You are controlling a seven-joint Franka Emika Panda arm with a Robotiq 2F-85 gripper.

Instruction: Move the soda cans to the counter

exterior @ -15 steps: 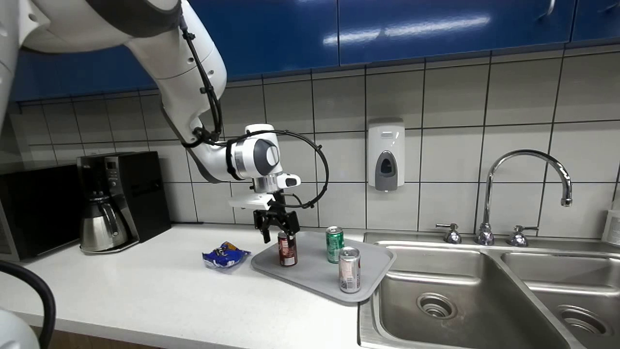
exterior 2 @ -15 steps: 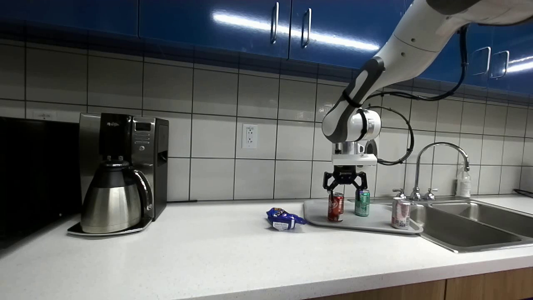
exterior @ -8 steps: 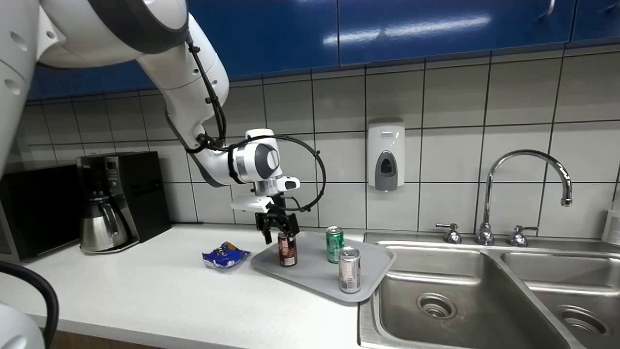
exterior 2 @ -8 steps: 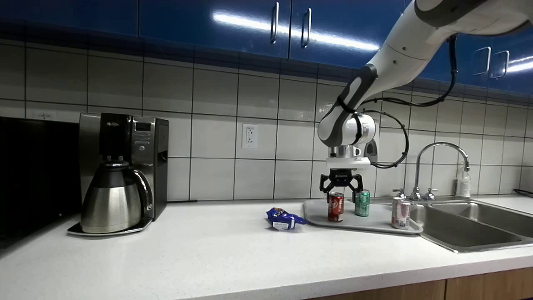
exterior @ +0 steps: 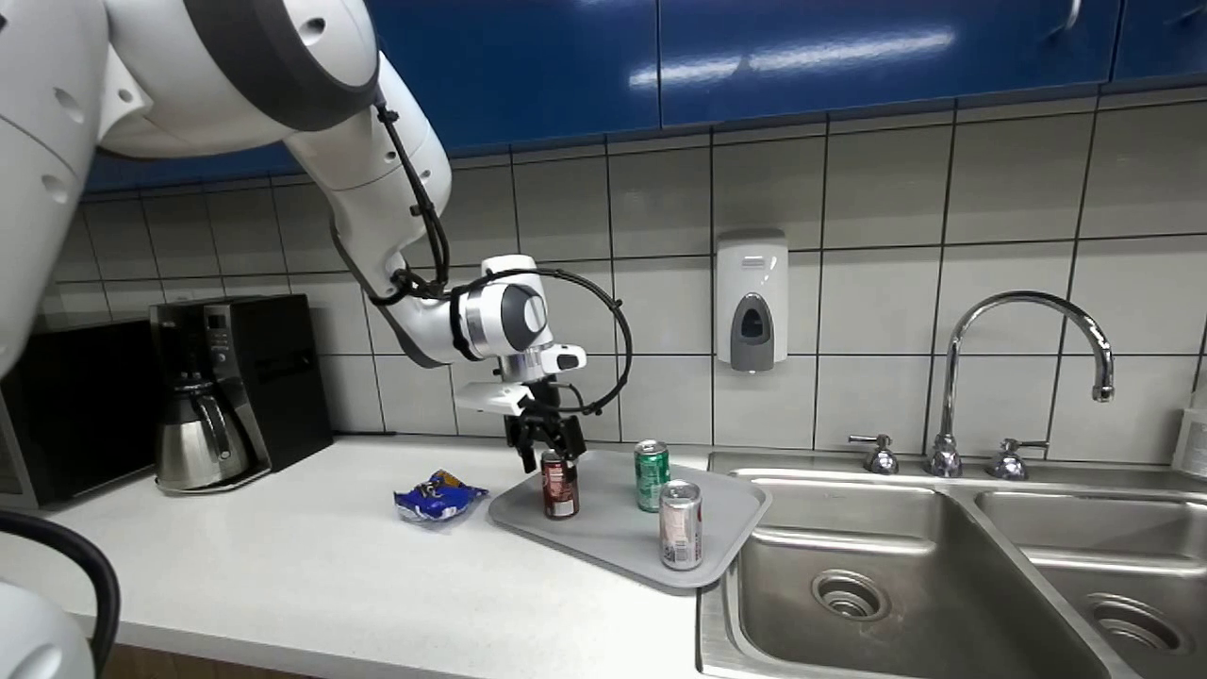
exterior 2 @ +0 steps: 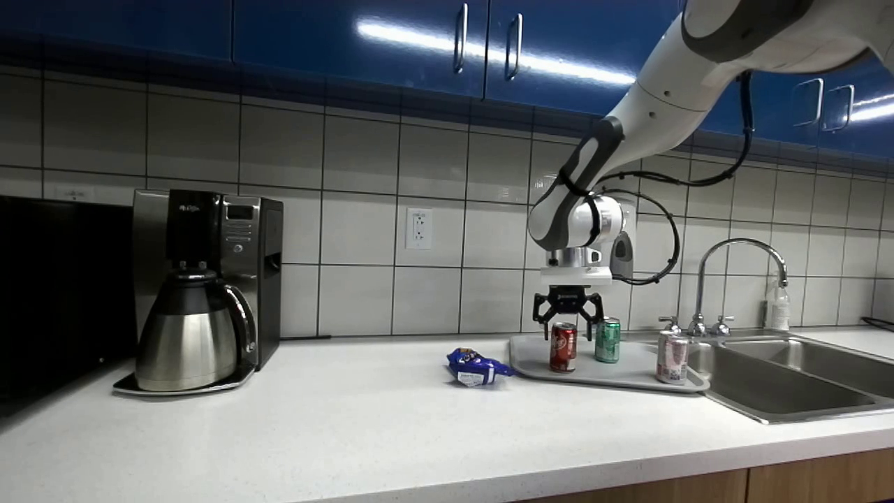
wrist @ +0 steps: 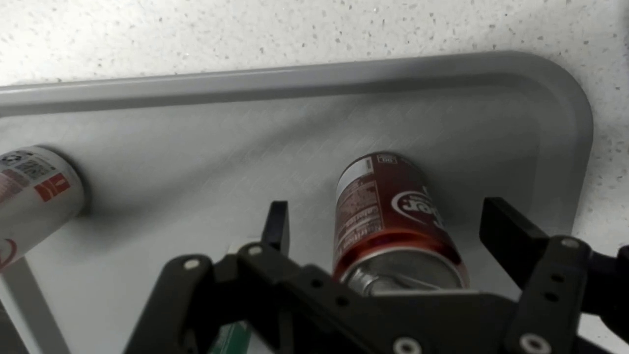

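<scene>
A red soda can [exterior: 561,498] stands upright on a grey tray [exterior: 613,542]; it also shows in an exterior view [exterior 2: 563,353] and the wrist view [wrist: 393,211]. A green can [exterior: 651,479] stands behind it and a silver-white can [exterior: 680,528] near the tray's sink-side end, both upright. In the wrist view the silver-white can [wrist: 37,194] is at the left edge and the green can [wrist: 235,339] is mostly hidden. My gripper [wrist: 385,214] is open over the red can's top, one finger on each side, with gaps to the can. The gripper [exterior 2: 567,335] holds nothing.
The tray lies on a white counter [exterior: 330,575] against the metal sink [exterior: 721,613]. A blue snack bag [exterior: 438,497] lies beside the tray. A coffee maker [exterior 2: 202,293] stands farther along the counter. A tiled wall [exterior 2: 363,300] is behind; a faucet [exterior: 952,377] rises at the sink.
The arm has moved down slightly and, in an exterior view, to the left, so the fingers now sit on both sides of the red can. The cans and tray have not moved.
</scene>
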